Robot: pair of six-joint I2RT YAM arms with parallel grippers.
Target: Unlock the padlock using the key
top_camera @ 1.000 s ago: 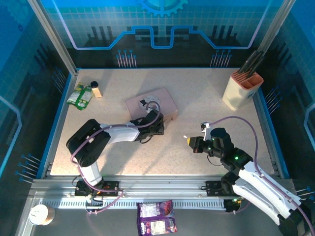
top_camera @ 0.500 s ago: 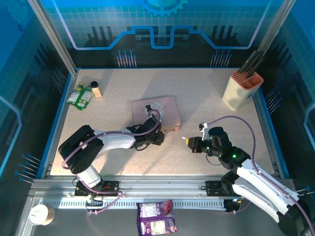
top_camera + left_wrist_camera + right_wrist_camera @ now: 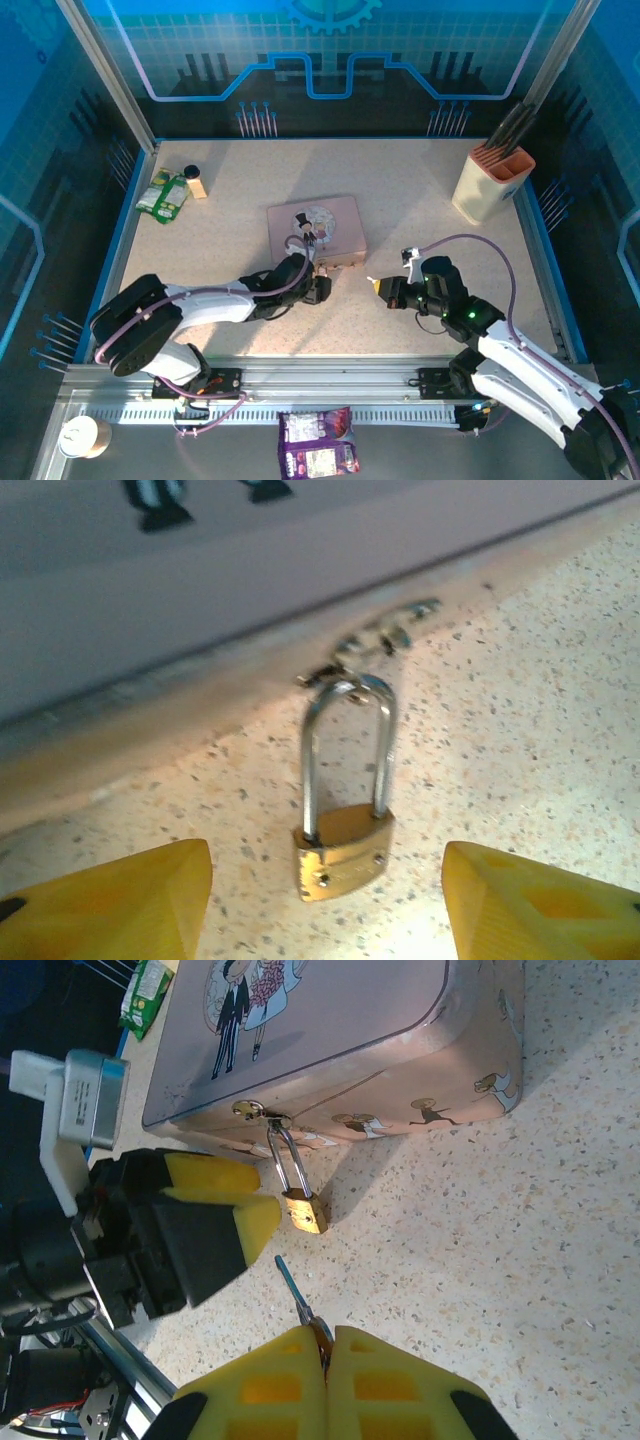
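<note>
Pinching key (image 3: 296, 1298) tip-forward for insertion, right gripper (image 3: 326, 1338) is facing padlock (image 3: 303, 1210); left gripper (image 3: 326, 905) is straddling it, fingers spread.

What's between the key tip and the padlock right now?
Only bare table lies between the key and the padlock, as the right wrist view shows.

left wrist: pink box (image 3: 250, 570) wall and clasp (image 3: 370, 645) blurred; left gripper (image 3: 327, 910) fingertips (image 3: 120, 905) cut by bottom edge; padlock (image 3: 340, 855) keyhole face unseen | right wrist: key (image 3: 293, 1295) head buried between right gripper (image 3: 328, 1345) pads (image 3: 270, 1390); box cut by top edge | top external: padlock, key too small to make out
</note>
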